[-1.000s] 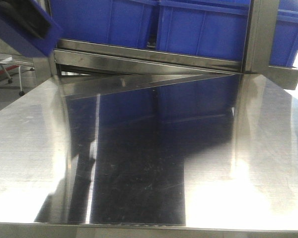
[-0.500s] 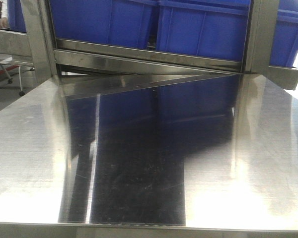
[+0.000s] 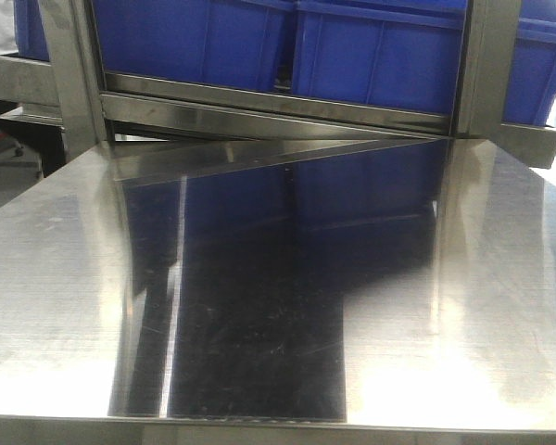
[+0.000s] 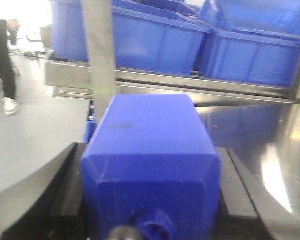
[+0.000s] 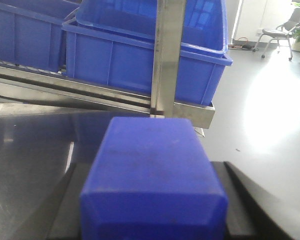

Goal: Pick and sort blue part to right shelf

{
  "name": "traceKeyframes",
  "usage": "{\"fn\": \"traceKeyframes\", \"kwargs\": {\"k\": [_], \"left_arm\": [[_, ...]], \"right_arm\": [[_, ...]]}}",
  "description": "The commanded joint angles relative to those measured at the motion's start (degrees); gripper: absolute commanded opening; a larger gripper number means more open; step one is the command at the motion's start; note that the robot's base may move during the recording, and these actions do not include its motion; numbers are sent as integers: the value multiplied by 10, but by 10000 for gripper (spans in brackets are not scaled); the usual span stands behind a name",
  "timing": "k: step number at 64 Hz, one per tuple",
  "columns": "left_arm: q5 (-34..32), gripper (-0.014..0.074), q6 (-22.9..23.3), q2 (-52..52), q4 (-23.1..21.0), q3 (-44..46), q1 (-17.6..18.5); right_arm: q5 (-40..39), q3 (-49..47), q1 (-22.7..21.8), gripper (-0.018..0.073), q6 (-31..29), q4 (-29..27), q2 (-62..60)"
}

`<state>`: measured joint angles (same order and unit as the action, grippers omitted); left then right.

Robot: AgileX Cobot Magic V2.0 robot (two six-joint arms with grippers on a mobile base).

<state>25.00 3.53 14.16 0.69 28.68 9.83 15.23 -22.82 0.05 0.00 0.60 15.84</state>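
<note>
- Jaws of the right arm are clamped on the blue part point(image 5: 152, 170), with one black side pressed against each flank. Its sloped shoulder faces the wrist camera, and the cap end is cut off by the picture's lower edge.
- The blue part is held at the right edge of the counter point(image 3: 65, 306), with steel to its left and grey floor to its right.
- Jaws of the left arm grasp a second blue block point(image 4: 150, 145) in the same way. A small round knob point(image 4: 152, 225) shows at its near end.
- That block is held at the counter's left edge, with floor on its left.
- Beyond the counter's far edge, blue bins point(image 3: 380, 56) stand in a row on a steel shelf rail point(image 3: 278, 107), between upright posts point(image 3: 69, 65).
- The counter's polished top mirrors the bins.
- A person point(image 4: 0, 50) in dark trousers stands on the floor, off the counter's left side.
</note>
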Motion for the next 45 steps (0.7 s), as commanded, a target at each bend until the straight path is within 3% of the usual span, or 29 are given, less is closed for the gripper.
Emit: {"fn": "traceKeyframes", "kwargs": {"k": [1, 45], "left_arm": [[-44, 333, 18, 1, 17, 16, -2], [-44, 333, 18, 0, 17, 16, -2]], "right_arm": [[-55, -18, -4, 421, -4, 1, 4], [-55, -18, -4, 421, -4, 1, 4]]}}
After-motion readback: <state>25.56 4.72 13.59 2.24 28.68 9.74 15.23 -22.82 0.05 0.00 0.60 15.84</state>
